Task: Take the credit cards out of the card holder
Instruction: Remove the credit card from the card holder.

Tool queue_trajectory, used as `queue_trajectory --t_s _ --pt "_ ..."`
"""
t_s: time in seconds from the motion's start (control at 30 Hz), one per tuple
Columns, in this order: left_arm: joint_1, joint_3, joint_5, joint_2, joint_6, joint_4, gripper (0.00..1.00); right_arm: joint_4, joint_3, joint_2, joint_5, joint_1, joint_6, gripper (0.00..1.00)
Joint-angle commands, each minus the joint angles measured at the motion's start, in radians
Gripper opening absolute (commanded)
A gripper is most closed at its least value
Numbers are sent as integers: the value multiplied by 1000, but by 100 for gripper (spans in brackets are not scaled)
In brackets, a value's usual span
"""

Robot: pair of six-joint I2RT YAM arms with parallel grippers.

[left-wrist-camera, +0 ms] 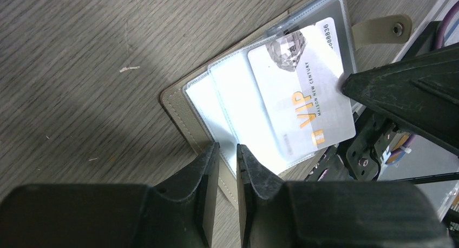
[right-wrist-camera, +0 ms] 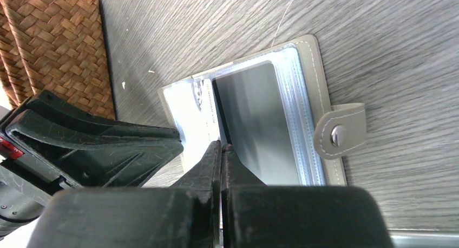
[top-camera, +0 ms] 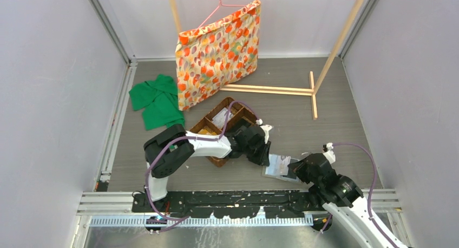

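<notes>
The grey card holder (top-camera: 277, 167) lies open on the table between both grippers. In the left wrist view its clear sleeves (left-wrist-camera: 227, 96) hold pale cards, and a white credit card (left-wrist-camera: 303, 96) printed VIP sticks out at an angle. My right gripper (right-wrist-camera: 222, 146) is shut, its tips on that card's edge (right-wrist-camera: 204, 110) beside the dark grey panel (right-wrist-camera: 254, 118). It also shows in the left wrist view (left-wrist-camera: 349, 85), touching the card. My left gripper (left-wrist-camera: 228, 149) stands just over the holder's near edge (left-wrist-camera: 176, 104) with a narrow gap between its jaws and nothing in them.
A brown wicker divided basket (top-camera: 219, 118) stands just behind the left arm and shows in the right wrist view (right-wrist-camera: 54, 42). A green cloth (top-camera: 157, 99), a floral bag on a hanger (top-camera: 216, 53) and a wooden frame (top-camera: 270, 89) are at the back. The holder's snap strap (right-wrist-camera: 338, 131) lies flat.
</notes>
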Motion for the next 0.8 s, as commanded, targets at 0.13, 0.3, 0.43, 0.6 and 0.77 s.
queue_trajectory --t_s 0.13,0.3,0.43,0.6,0.77 --pt "39 -40 -93 61 68 -169 22 -128 75 -43 81 -2 40 1" --pt "45 -37 -79 53 73 -170 22 -174 142 -43 111 -2 33 1" --pt "41 -35 -62 27 69 -167 22 -185 183 -15 136 -1 13 1" --pt "33 -27 -55 -20 73 -188 22 -162 206 15 135 -1 3 1" --pt "26 -6 -54 -52 81 -220 21 -153 187 53 129 0 2 1"
